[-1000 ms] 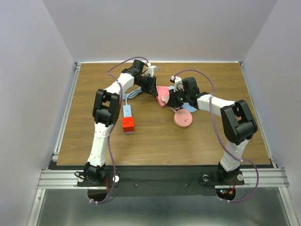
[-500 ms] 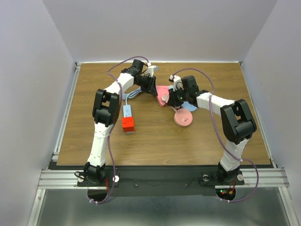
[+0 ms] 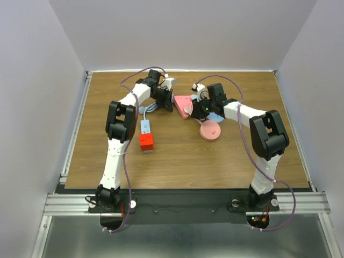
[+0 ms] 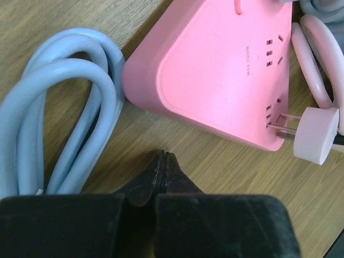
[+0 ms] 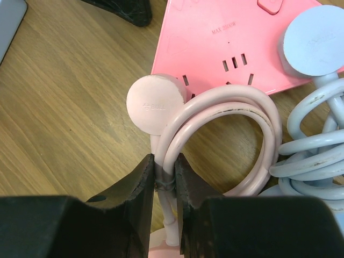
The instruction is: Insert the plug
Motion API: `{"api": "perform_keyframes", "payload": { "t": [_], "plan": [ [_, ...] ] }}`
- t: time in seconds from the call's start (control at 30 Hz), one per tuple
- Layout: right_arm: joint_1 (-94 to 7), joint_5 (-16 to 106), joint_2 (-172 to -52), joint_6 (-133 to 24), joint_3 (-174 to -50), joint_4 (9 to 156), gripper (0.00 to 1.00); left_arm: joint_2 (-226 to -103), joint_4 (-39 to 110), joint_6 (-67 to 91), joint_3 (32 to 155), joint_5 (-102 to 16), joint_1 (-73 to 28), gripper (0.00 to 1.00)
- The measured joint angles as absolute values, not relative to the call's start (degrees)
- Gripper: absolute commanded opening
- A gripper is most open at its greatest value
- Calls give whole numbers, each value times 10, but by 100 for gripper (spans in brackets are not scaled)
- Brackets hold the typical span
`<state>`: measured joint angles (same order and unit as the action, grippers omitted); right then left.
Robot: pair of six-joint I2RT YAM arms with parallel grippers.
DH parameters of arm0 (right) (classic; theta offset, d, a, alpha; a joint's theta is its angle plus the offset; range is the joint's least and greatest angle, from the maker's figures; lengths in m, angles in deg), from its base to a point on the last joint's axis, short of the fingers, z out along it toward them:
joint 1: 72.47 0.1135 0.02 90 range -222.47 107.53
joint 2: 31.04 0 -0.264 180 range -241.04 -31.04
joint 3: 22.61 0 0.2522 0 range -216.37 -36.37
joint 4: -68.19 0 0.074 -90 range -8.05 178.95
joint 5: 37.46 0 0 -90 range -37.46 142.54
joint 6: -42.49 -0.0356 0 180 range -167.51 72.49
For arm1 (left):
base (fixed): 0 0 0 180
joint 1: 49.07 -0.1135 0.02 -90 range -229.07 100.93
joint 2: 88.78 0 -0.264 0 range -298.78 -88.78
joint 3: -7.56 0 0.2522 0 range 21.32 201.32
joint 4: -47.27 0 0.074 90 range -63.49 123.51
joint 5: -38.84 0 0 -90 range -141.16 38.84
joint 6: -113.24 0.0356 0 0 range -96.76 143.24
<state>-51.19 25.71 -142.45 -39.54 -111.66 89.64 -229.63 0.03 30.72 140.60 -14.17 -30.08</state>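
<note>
Pinches the pink cord [image 5: 231, 97] in the right gripper [image 5: 164, 164] just behind the pink plug [image 4: 316, 134], prongs partway into a socket on the pink power strip [image 4: 215, 70]. Holds the left gripper [image 4: 163, 166] closed, empty, beside it.

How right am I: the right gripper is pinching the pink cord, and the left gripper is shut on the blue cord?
One detail is off. The right gripper does pinch the pink cord, but the left gripper is shut on nothing. The left wrist view shows its fingertips pressed together with nothing between them, and the blue cord lying apart from them, untouched.
</note>
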Motion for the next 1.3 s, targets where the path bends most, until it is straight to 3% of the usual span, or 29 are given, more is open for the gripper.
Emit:
{"api": "perform_keyframes", "payload": {
  "t": [0.27,0.37,0.5,0.57,0.6,0.73,0.97,1.13,1.3],
  "plan": [
    [-515,251,-1424,-398,-1117,898,0,-2293,5,305,1402,-146,-302,0],
    [-515,244,-1419,-410,-1117,901,0,-2257,55,296,1337,-155,-301,1],
    [-516,235,-1384,-421,-1114,917,0,-2187,107,265,1248,-173,-300,27],
    [-516,232,-1353,-427,-1114,919,0,-2160,134,247,1230,-181,-298,43],
    [-516,230,-1339,-429,-1114,918,0,-2122,158,236,1213,-187,-297,58],
    [-518,221,-1284,-437,-1114,913,0,-1999,223,196,1146,-237,-292,76],
    [-518,221,-1254,-449,-1099,909,0,-1840,256,112,1051,-488,-281,83],
    [-518,226,-1229,-459,-1068,921,1,-1854,225,79,982,-612,-285,84],
    [-518,226,-1179,-463,-1048,923,0,-1904,193,62,938,-651,-286,84]
  ]
}}
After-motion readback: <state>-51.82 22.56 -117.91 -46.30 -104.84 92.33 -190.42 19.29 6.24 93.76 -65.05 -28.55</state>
